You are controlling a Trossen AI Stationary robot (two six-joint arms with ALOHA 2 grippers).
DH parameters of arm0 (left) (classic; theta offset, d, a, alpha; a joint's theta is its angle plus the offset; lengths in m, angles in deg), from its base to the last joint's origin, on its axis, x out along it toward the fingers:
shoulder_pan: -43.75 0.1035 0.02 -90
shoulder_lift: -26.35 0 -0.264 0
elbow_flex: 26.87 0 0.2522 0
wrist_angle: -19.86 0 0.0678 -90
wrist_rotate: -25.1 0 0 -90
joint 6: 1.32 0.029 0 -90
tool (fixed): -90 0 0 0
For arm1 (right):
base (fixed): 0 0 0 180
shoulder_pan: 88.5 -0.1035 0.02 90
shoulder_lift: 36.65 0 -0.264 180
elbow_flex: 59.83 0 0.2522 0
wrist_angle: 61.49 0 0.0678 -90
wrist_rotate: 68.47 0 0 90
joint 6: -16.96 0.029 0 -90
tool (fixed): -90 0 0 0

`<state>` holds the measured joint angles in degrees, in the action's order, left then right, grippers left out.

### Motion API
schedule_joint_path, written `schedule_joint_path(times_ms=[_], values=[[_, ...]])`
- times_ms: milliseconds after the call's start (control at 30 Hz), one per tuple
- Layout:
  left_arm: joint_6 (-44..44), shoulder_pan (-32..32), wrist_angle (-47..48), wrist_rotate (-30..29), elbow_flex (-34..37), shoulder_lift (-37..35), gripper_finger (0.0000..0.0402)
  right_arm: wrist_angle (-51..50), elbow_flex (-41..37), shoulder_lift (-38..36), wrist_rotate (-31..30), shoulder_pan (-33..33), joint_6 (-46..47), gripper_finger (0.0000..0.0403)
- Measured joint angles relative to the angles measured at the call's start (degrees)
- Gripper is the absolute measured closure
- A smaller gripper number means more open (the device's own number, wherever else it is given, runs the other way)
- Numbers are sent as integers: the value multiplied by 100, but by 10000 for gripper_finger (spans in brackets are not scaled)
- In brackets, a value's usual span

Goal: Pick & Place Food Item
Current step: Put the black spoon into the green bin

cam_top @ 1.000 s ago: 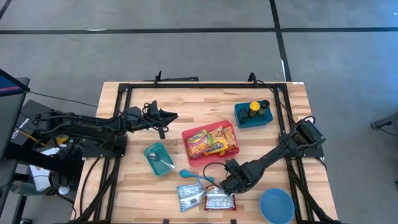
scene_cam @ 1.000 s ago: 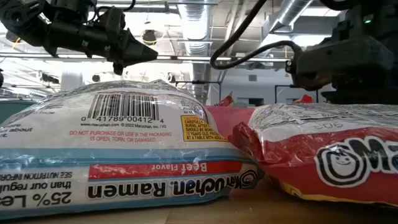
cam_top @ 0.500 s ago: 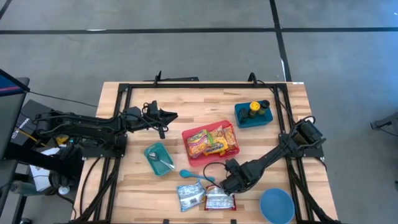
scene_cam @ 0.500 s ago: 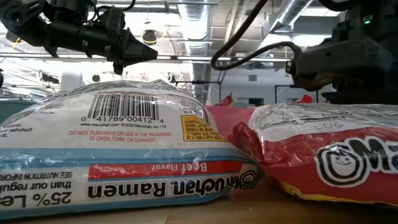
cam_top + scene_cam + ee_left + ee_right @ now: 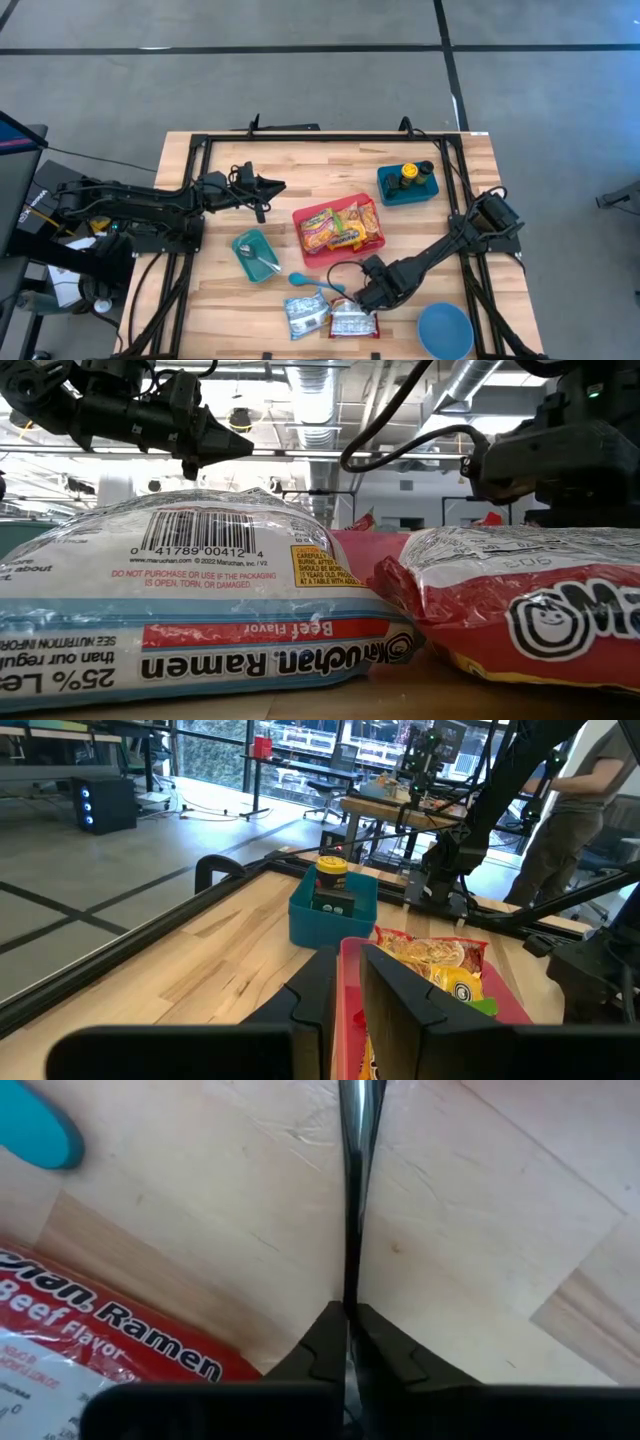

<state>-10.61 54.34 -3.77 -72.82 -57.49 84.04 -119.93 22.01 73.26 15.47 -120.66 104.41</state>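
Note:
A red-label ramen pack (image 5: 353,322) and a blue-label ramen pack (image 5: 305,315) lie flat on the table near its front edge; both fill the low view, the blue one (image 5: 200,600) and the red one (image 5: 520,610). My right gripper (image 5: 364,297) is shut, low over the wood just beyond the red pack's far edge (image 5: 120,1350), with a thin, shiny dark thing between its fingers (image 5: 350,1305). A red tray (image 5: 300,222) at mid-table holds several snack packs. My left gripper (image 5: 278,186) is slightly open and empty, raised left of the tray.
A blue bin (image 5: 407,185) with a small bottle stands at the back right. A teal dish (image 5: 253,255) with a metal spoon lies left of the packs, and a blue spoon (image 5: 305,280) just behind them. A blue bowl (image 5: 445,331) sits at the front right. Black rails frame the table.

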Motion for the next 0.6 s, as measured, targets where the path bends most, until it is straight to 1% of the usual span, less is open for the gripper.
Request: schedule_joint_path(times_ms=[233,367,600], values=[[-1,-2,0,22,0,0,357,-18,2,-2,-3,-4,-105,391],[-1,0,2,20,0,0,357,-137,7,-2,-74,-43,-120,398],[1,0,2,17,2,0,357,-171,13,0,-151,-70,-354,400]])
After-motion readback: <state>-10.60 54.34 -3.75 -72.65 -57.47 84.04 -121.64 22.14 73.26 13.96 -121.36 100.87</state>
